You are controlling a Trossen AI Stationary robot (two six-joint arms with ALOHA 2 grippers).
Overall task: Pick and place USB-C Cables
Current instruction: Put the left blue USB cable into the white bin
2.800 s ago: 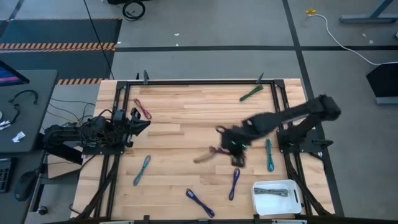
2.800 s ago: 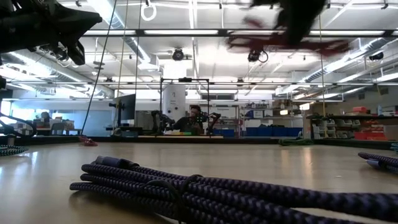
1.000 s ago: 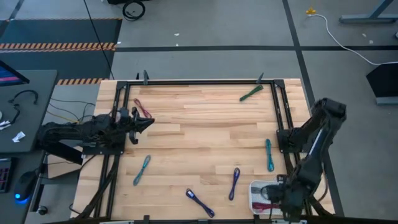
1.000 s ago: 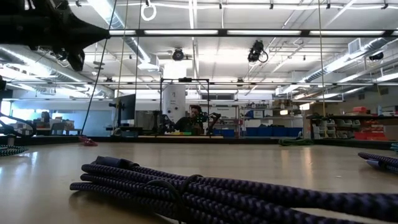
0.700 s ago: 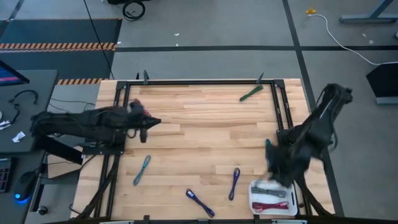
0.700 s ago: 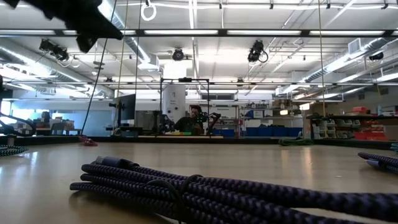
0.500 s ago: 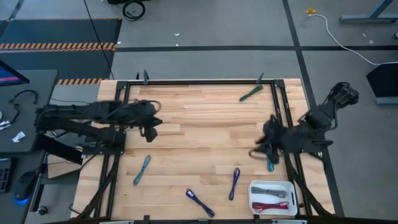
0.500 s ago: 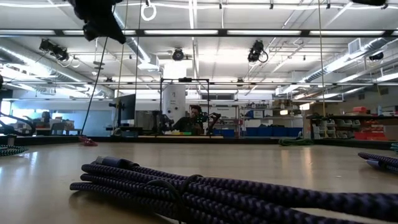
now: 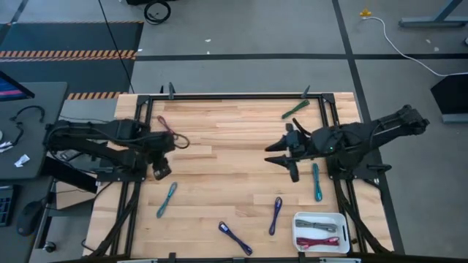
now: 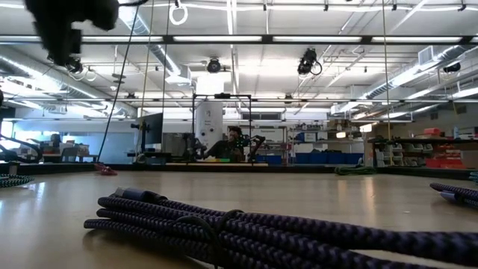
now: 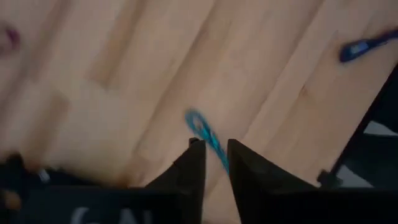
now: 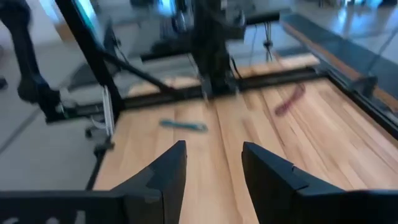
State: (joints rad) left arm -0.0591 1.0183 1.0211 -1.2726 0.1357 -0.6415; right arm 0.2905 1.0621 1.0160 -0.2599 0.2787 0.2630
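Tabletop (image 9: 234, 139): pale wood planks inside a black frame; grey floor around it. I count 6 loose USB-C Cables (image 9: 167, 199) scattered on it, 2 more in the white tray (image 9: 342, 221) at its near right corner. My left gripper (image 9: 161, 172) hangs over its left edge, fingers nearly together, empty. My right gripper (image 9: 284, 151) sits right of its centre, fingers spread, empty. Beyond its far edge: workshop, ceiling strip lights (image 10: 224, 39).
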